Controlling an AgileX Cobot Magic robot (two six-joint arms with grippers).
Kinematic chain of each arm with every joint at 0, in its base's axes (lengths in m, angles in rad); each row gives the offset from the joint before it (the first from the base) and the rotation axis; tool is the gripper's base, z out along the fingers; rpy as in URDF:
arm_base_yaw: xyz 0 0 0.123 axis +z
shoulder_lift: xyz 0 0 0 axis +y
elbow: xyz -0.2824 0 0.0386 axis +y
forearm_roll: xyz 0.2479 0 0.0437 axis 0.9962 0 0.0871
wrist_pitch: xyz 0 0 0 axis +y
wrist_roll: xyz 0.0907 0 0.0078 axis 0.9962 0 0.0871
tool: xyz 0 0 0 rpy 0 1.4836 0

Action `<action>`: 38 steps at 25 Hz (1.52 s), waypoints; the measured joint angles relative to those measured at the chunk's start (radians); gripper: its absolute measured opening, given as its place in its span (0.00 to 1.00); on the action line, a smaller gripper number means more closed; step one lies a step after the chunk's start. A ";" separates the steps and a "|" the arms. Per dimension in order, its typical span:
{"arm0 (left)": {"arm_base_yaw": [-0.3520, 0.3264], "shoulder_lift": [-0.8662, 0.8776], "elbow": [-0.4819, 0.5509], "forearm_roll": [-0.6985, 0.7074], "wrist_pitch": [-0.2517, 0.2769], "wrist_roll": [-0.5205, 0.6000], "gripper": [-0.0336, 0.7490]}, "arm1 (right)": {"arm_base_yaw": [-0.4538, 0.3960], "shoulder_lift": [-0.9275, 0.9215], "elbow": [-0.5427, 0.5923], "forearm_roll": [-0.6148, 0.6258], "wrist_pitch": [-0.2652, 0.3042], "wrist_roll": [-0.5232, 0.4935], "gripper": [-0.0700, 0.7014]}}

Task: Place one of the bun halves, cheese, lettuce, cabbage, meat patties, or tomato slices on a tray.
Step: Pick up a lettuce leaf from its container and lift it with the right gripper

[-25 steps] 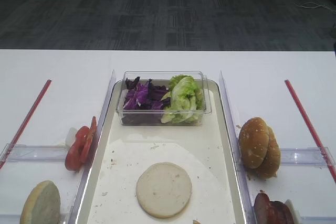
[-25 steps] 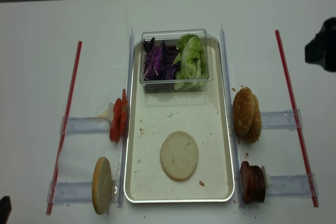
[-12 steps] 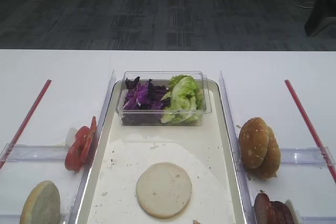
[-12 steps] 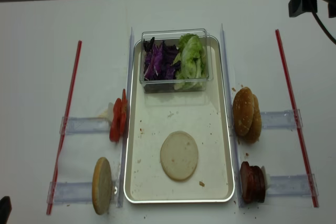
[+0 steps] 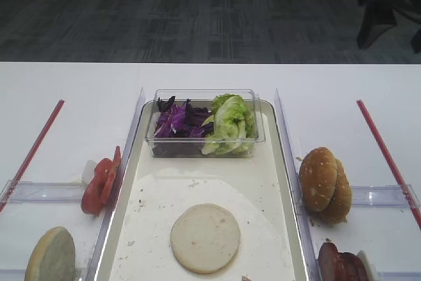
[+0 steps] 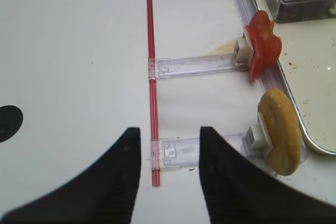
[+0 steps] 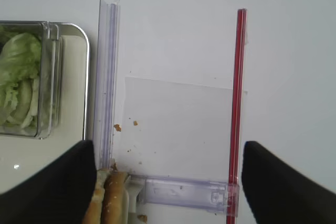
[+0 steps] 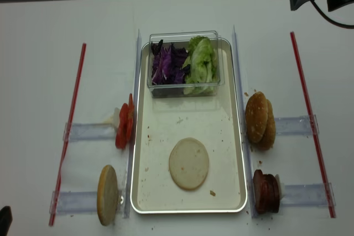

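At far left the left gripper [image 6: 168, 171] hung well above bare table, jaws apart and empty. Just right of it one bun half [image 8: 108, 194] stood on edge in a clip, with tomato slices [image 8: 124, 125] clipped upright above it, both just outside the tray [image 8: 141, 192]. The tomato looked wet, thin and slippery; a pinch across its faces would likely serve best.

On the tray lay a bun half [image 8: 188, 163], cut face up, light and spongy. Behind it the tub [image 8: 184, 87] held cabbage [image 8: 168, 64] and lettuce [image 8: 200, 67], loose, limp and springy, best taken in a bunch from above.

Right of the tray stood more bun halves [image 8: 260, 121] and meat patties [image 8: 266, 192], the patties firmer, perhaps greasy. The right gripper [image 7: 168, 182] hovered wide open, empty, over the back right of the table, well behind those buns' clip.
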 joint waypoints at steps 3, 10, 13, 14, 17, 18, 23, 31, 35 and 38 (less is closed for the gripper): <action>0.000 0.000 0.000 0.000 0.000 0.000 0.41 | 0.000 0.026 -0.011 -0.001 -0.020 -0.009 0.83; 0.000 0.000 0.000 0.000 0.000 0.000 0.41 | 0.000 0.067 -0.013 -0.019 -0.041 -0.019 0.78; 0.000 0.000 0.000 0.000 0.000 0.000 0.41 | 0.000 0.069 -0.013 -0.024 -0.050 -0.019 0.76; 0.000 0.000 0.000 0.000 0.000 0.000 0.41 | 0.000 0.069 -0.013 -0.024 -0.057 -0.019 0.76; 0.000 0.000 0.000 0.000 0.000 0.000 0.41 | 0.000 0.069 -0.013 -0.023 -0.077 -0.019 0.75; 0.000 0.000 0.000 0.000 0.000 0.000 0.41 | 0.000 0.069 -0.013 -0.014 -0.080 -0.019 0.75; 0.000 0.000 0.000 0.000 0.000 0.000 0.41 | 0.000 0.069 -0.013 0.024 -0.078 -0.019 0.70; 0.000 0.000 0.000 0.000 0.000 0.000 0.41 | 0.112 0.082 -0.023 -0.024 -0.094 0.123 0.66; 0.000 0.000 0.000 0.000 0.000 0.000 0.41 | 0.218 0.130 -0.070 -0.038 -0.102 0.210 0.66; 0.000 0.000 0.000 0.000 0.000 0.000 0.41 | 0.281 0.187 -0.106 -0.042 -0.102 0.255 0.66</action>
